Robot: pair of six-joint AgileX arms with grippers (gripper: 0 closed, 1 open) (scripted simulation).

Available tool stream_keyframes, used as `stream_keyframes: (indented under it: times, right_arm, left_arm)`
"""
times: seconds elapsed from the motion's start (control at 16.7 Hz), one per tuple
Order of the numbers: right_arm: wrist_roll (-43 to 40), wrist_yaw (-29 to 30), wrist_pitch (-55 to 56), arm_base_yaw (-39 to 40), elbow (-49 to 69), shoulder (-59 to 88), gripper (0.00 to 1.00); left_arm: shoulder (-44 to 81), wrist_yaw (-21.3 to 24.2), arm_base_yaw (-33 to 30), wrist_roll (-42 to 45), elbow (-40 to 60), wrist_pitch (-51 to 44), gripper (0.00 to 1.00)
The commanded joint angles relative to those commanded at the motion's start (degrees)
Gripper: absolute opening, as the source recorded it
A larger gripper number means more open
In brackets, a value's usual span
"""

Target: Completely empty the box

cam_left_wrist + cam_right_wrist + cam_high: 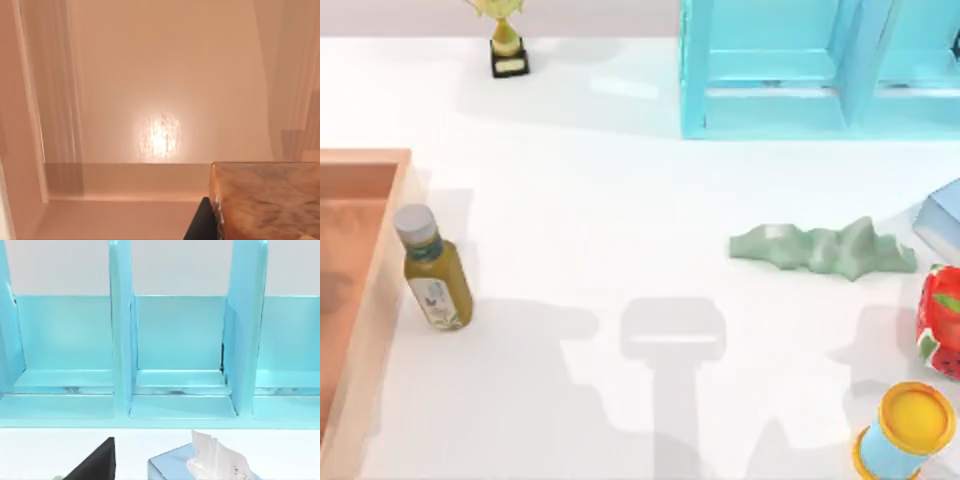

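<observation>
One bottle (433,268) stands just outside the box (370,300) wall; fingers' state indiscernible.

I find no text that I can read in these views. The bottle (433,267), standing just beside the box (360,300) on the table's left, carries a pale label (435,297) with a small green mark — the mark is too small to make out any letters or brand. The red carton (942,320) at the right edge shows a green and dark pattern, but no word is legible. The trophy (506,40) has a dark base without visible writing — the tissue box (200,465) shows none either.
</observation>
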Motion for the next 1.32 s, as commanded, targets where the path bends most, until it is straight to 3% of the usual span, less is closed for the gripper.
stream_keyframes:
  times: [0.3, 0.48, 0.66, 1.14, 1.32]
  right_arm:
    - [0.0, 0.0, 0.0, 0.0, 0.0, 0.0, 1.00]
    - [0.0, 0.0, 0.0, 0.0, 0.0, 0.0, 1.00]
    - [0.0, 0.0, 0.0, 0.0, 0.0, 0.0, 1.00]
    - [0.0, 0.0, 0.0, 0.0, 0.0, 0.0, 1.00]
    - [0.0, 0.0, 0.0, 0.0, 0.0, 0.0, 1.00]
  left_arm:
    - [-0.1, -0.2, -0.4, -0.6, -0.1, 0.2, 0.00]
    - [-0.4, -0.6, -5.9, -5.9, -1.3, 0.5, 0.00]
    - [-1.0, -1.2, -16.7, -15.8, -3.2, 1.7, 0.00]
    - [1.3, -1.6, -54.1, -48.9, -8.6, 9.7, 0.00]
    - [4.0, -1.1, -64.2, -59.0, -10.4, 13.8, 0.00]
